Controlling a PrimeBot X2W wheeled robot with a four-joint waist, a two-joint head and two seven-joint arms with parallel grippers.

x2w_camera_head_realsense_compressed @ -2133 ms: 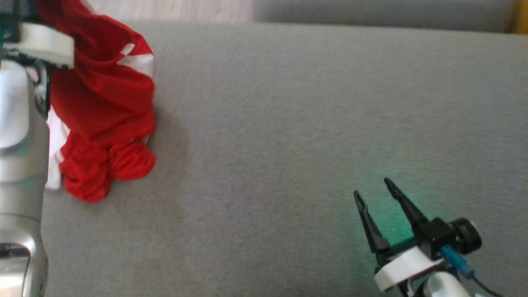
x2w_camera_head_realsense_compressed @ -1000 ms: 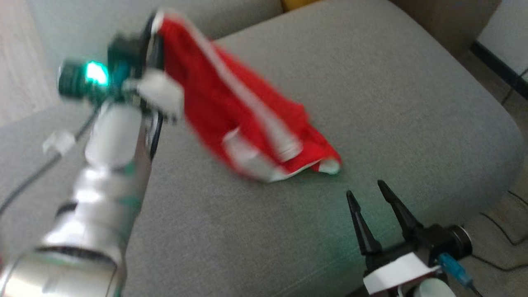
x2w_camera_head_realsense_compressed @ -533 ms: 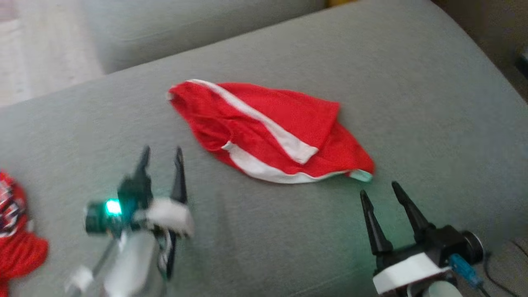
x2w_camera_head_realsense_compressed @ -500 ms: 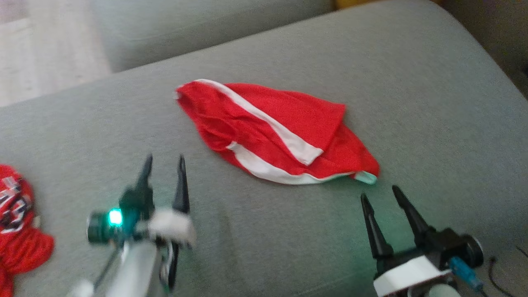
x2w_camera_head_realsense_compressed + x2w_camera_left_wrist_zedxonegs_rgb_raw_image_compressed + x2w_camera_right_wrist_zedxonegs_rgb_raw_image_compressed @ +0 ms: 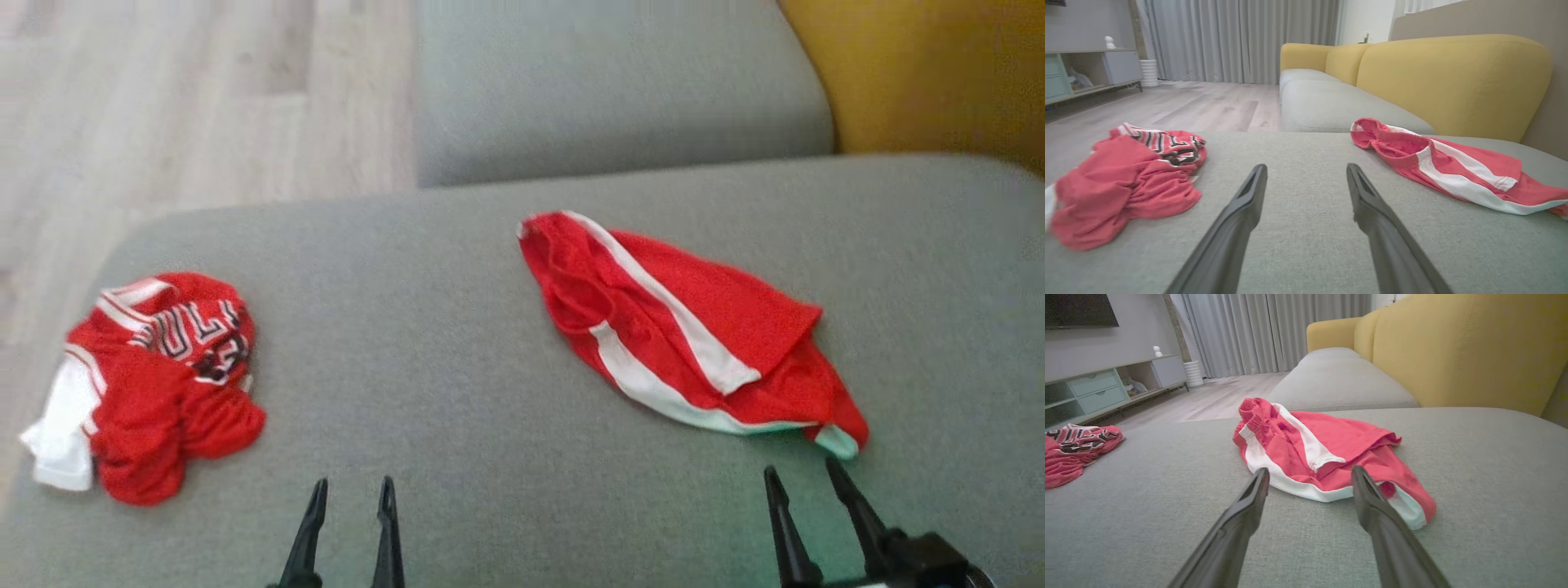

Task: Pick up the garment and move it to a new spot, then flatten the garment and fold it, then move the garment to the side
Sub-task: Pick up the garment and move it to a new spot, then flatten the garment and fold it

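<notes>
Red shorts [image 5: 735, 314] lie rumpled on grey cushion [image 5: 408, 343], right of centre. Right gripper [image 5: 800, 467] just nearer than them, jaws spread, empty. Left gripper [image 5: 353, 486] likewise spread, empty. Crumpled jersey [image 5: 163, 396] at left.

Right end effector [image 5: 799, 467] has slim, tapered black fingers [image 5: 782, 523]

Head view: high above the grey cushion [image 5: 457, 359], facing steeply down and forward; left gripper [image 5: 353, 488] and right gripper [image 5: 800, 469] rise from its bottom edge.
Left wrist view: low, just above the cushion, facing level along it toward the yellow backrest [image 5: 1453, 77] and curtains [image 5: 1237, 36].
Right wrist view: equally low, close to the red shorts [image 5: 1323, 457], facing the same way.
Shared ground: all views take in the red shorts and the crumpled jersey [image 5: 155, 384].
</notes>
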